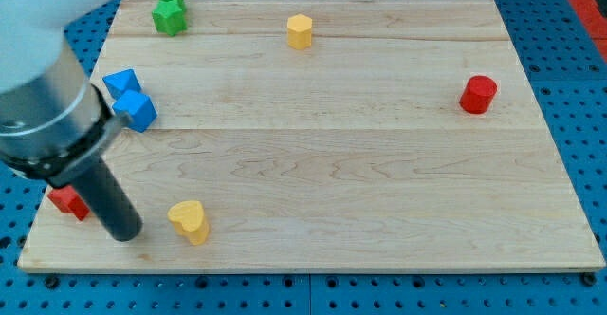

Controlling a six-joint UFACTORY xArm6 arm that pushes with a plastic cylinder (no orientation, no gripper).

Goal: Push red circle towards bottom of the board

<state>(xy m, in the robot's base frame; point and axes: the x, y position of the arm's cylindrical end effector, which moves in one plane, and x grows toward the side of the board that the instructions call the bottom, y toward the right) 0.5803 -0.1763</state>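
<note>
The red circle (478, 94) is a short red cylinder near the right edge of the wooden board (379, 192), in its upper half. My tip (126, 232) is at the lower left of the board, far from the red circle. It stands just left of a yellow heart-shaped block (190, 221) and right of a red block (68, 200) that the rod partly hides.
Two blue blocks (131, 98) touch each other at the left edge. Two green blocks (170, 10) sit at the top left. A yellow hexagonal block (300, 30) sits at the top centre. A blue pegboard (579, 116) surrounds the board.
</note>
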